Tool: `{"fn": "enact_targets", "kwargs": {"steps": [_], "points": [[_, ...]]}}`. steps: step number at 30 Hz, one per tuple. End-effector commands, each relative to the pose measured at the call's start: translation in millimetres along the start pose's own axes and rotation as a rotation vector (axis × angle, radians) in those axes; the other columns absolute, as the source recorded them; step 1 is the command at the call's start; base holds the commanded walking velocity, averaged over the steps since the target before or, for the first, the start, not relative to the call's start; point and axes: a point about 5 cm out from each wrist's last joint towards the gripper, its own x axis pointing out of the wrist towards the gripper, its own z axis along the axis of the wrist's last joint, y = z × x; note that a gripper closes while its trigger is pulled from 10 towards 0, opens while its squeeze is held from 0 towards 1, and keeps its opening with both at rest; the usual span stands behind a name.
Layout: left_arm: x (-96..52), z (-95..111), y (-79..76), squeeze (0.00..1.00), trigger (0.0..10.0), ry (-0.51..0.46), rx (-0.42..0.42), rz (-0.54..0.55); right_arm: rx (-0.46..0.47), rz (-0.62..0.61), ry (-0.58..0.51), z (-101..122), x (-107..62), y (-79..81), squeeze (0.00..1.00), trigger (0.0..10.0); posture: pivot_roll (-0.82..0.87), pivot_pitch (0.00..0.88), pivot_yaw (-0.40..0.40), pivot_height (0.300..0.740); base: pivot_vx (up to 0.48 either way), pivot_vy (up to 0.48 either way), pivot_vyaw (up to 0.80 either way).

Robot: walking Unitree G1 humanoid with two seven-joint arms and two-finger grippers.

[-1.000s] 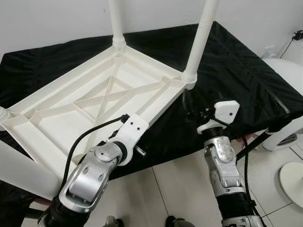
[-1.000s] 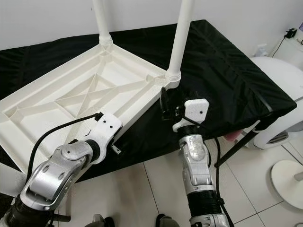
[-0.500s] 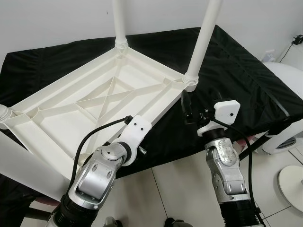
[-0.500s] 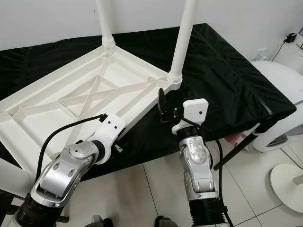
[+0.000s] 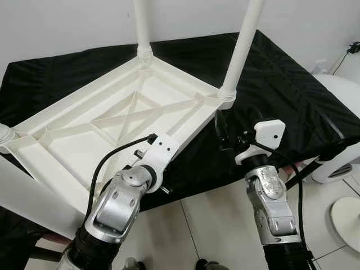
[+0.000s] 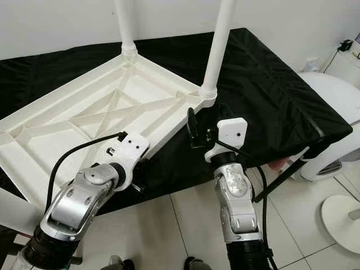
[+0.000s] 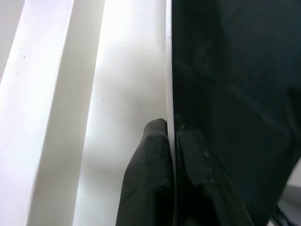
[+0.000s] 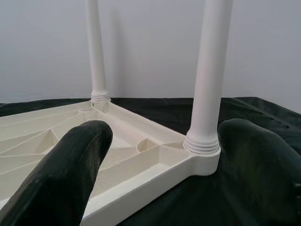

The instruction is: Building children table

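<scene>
Upturned white ribbed plastic tabletop [image 5: 112, 121] on black-draped worktop [image 5: 281, 84], partly legged.

Two white round plastic legs upright at the far corners: far leg [image 5: 140, 28] and nearer right leg [image 5: 243, 48], seated in its corner socket; a third leg's end [image 5: 4, 135] at the left corner, a broad white tube [image 5: 25, 197] across the lower left, probably another leg; fit of both impossible to judge; assembly apparently past halfway, turning upright yet to come; left hand [image 7: 173, 155] pinched shut on the tabletop's thin near rim; right hand [image 8: 160, 141] spread open, aimed at the nearer right leg's base, touching nothing.
</scene>
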Motion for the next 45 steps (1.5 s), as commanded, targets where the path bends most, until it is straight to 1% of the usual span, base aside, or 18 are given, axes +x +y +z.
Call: {"fn": "enact_targets", "kwargs": {"steps": [1,12,14,17,21,22,23,24,28,30,31,33,34,36,38,41,44,45], "points": [[7.7,9.7,4.6,0.0,0.0,-0.038,-0.004,0.147,0.009,0.004,0.011,0.3,-4.3,4.7,0.0,10.0,-0.05,0.206,0.023,0.74,0.0,0.0,0.0],[36.3,39.0,-0.6,0.0,0.0,-0.112,-0.053,0.142,0.023,0.004,0.04,1.4,-9.0,11.8,0.0,10.0,-0.06,0.221,0.031,0.74,0.0,0.0,0.0],[39.9,42.6,-0.8,0.0,0.0,-0.117,-0.036,0.144,0.026,0.003,0.044,1.4,-9.3,12.3,0.0,10.0,-0.06,0.221,0.032,0.74,0.0,0.0,0.0],[50.2,58.2,-1.2,0.0,0.0,-0.152,-0.028,0.149,0.029,0.002,0.047,1.3,-9.3,13.8,0.0,10.0,-0.06,0.22,0.034,0.74,0.0,0.0,0.0],[56.3,72.3,-3.4,0.0,0.0,-0.187,-0.032,0.143,0.031,0.002,0.049,1.2,-9.2,15.3,0.0,10.0,-0.06,0.22,0.035,0.74,0.0,0.0,0.0],[57.5,77.4,-5.1,0.0,1.6,-0.203,-0.017,0.134,0.031,0.002,0.051,1.3,-9.4,16.1,0.0,10.0,-0.06,0.218,0.036,0.74,0.0,0.0,0.0],[57.5,77.4,-5.1,0.0,1.6,-0.203,-0.017,0.134,0.031,0.002,0.051,1.3,-9.4,16.1,0.0,10.0,-0.06,0.218,0.036,0.74,0.0,0.0,0.0],[58.3,80.6,-6.3,0.0,10.0,-0.213,-0.006,0.129,0.031,0.002,0.052,1.5,-9.6,16.6,0.0,10.0,-0.06,0.218,0.036,0.74,0.0,0.0,0.0],[53.6,84.9,-9.1,0.0,10.0,-0.248,0.023,0.082,0.028,-0.003,0.056,1.1,-10.9,17.0,0.0,10.0,-0.06,0.214,0.044,0.74,0.0,0.0,0.0],[50.8,84.4,-9.3,0.0,10.0,-0.258,0.015,0.068,0.028,-0.005,0.056,1.1,-11.3,16.8,0.0,10.0,-0.06,0.214,0.044,0.74,0.0,0.0,0.0],[46.0,83.4,-10.9,0.95,10.0,-0.282,0.022,0.035,0.027,-0.006,0.057,0.9,-11.6,17.0,0.0,10.0,-0.06,0.206,0.047,0.74,0.0,0.0,0.0],[46.0,83.4,-10.9,0.95,10.0,-0.282,0.022,0.035,0.027,-0.006,0.057,0.9,-11.6,17.0,0.0,10.0,-0.06,0.206,0.047,0.74,0.0,0.0,0.0],[40.0,82.2,-11.7,1.0,10.0,-0.309,0.025,0.008,0.028,-0.007,0.057,0.7,-11.9,17.3,0.0,10.0,-0.05,0.2,0.047,0.74,0.0,0.0,0.0],[24.3,80.4,-10.2,1.0,10.0,-0.377,0.005,-0.043,0.029,-0.005,0.056,0.2,-12.0,17.9,0.0,10.0,-0.05,0.195,0.045,0.74,0.0,0.0,0.0],[24.3,80.4,-10.2,1.0,10.0,-0.377,0.005,-0.043,0.029,-0.005,0.056,0.2,-12.0,17.9,0.0,10.0,-0.05,0.195,0.045,0.74,0.0,0.0,0.0],[0.6,76.5,-1.8,1.0,10.0,-0.466,-0.032,-0.066,0.031,0.007,0.055,-1.3,-10.9,19.2,0.0,10.0,-0.04,0.184,0.038,0.74,0.0,0.0,0.0],[-6.9,73.4,-1.5,1.0,10.0,-0.486,-0.02,-0.079,0.031,0.012,0.055,-2.0,-9.8,19.2,0.0,10.0,-0.03,0.178,0.032,0.74,0.0,0.0,0.0],[-14.1,67.9,-2.1,0.49,10.0,-0.498,0.001,-0.098,0.029,0.02,0.054,-3.0,-7.9,19.1,0.0,10.0,-0.02,0.174,0.025,0.74,0.0,0.0,0.0]]}}
